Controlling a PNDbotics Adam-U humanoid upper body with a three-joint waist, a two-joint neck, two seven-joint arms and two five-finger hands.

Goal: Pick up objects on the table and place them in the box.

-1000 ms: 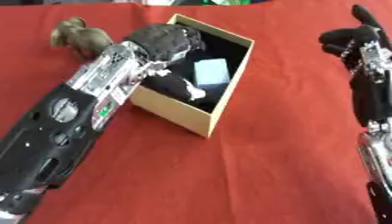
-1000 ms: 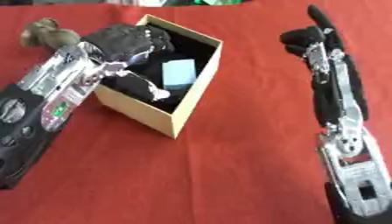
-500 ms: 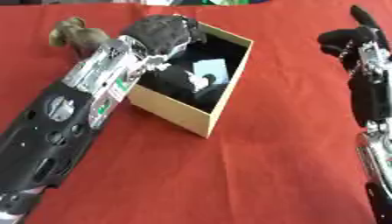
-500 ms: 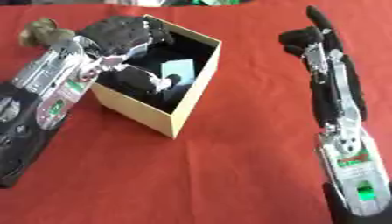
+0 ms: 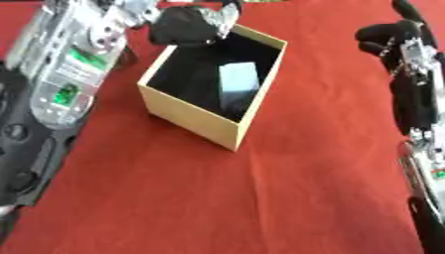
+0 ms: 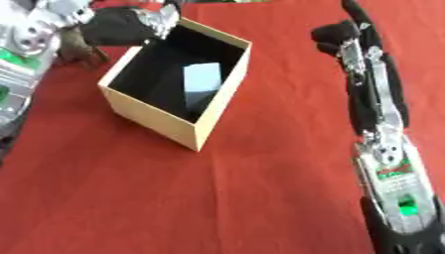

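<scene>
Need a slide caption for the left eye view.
Left hand at the far rim of the tan box, which holds a pale blue block.

Honestly nothing readable here. No words, brand names or numbers on the box [image 5: 198, 118], the pale blue block [image 5: 238, 85] inside it, or the red cloth [image 5: 260, 198]. Both arms carry little green patches, but any print on them is too blurred to make out.

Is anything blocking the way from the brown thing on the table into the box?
The robot's left hand and arm sit between the brownish object and the box. The box is open on top, with a pale blue block already inside.
</scene>
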